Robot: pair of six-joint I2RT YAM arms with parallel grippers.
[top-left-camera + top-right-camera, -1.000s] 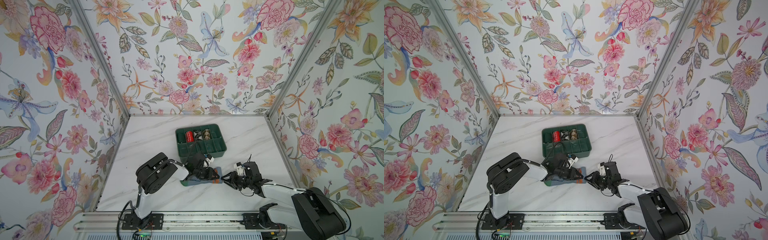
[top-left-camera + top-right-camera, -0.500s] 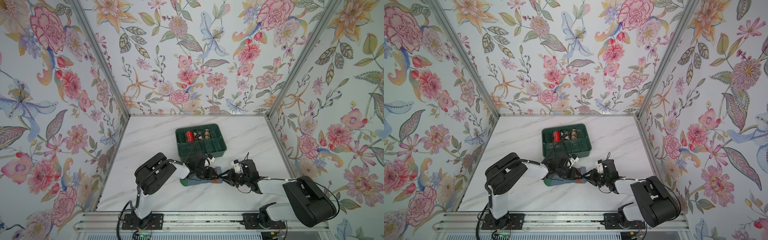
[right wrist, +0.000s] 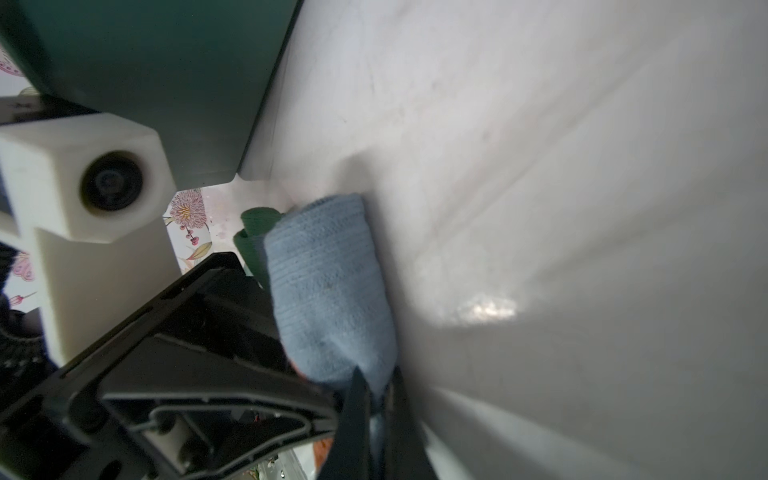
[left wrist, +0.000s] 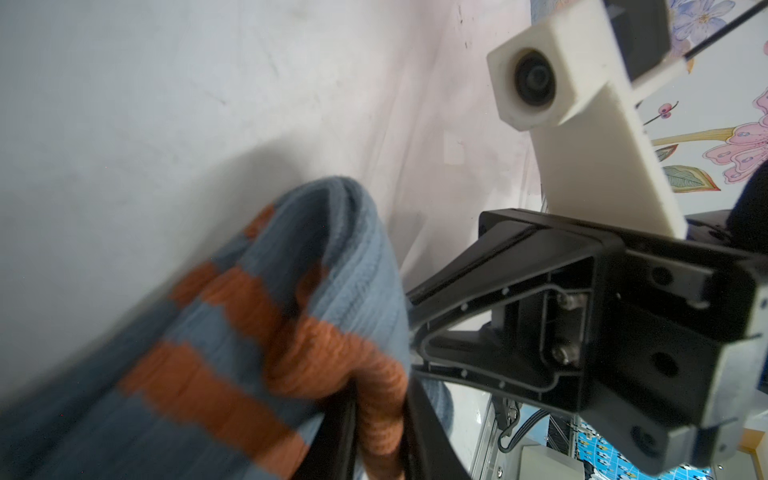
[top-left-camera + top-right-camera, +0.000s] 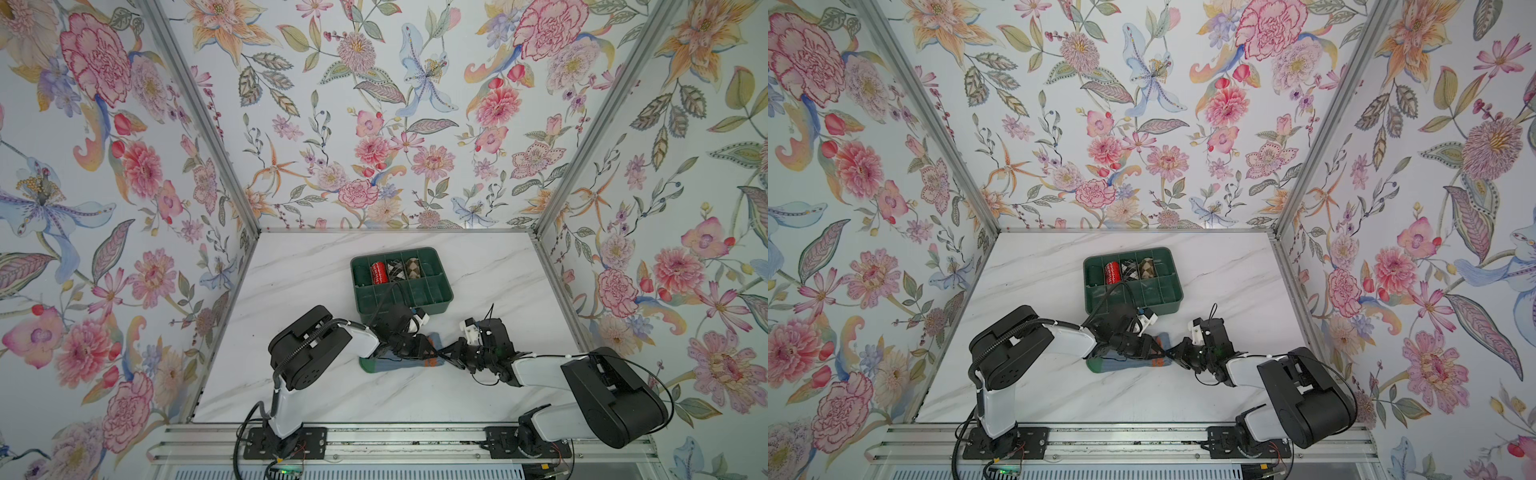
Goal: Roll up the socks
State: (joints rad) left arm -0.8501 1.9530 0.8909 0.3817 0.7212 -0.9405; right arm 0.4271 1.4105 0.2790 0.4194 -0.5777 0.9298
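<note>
The socks [image 5: 397, 368] are lying on the bench [image 5: 332, 395] just in front of the green tray [image 5: 441, 300]. The green toe [image 5: 368, 365] is on the left arm's side, and the orange cuff [image 4: 332, 361] is in the middle where both claws meet. The left claw [image 4: 376, 419] is clamped on that cuff. The right claw [image 3: 376, 409] is pinched nearly flat on a thin bit of blue fabric right beside it.

My worry is they're basically nose to nose, so any twist to get the roll going could knock them together. That skinny right pinch could also slip and let the bunched end flop open. The toe end is loose too, so the whole thing might just drag instead of rolling.
</note>
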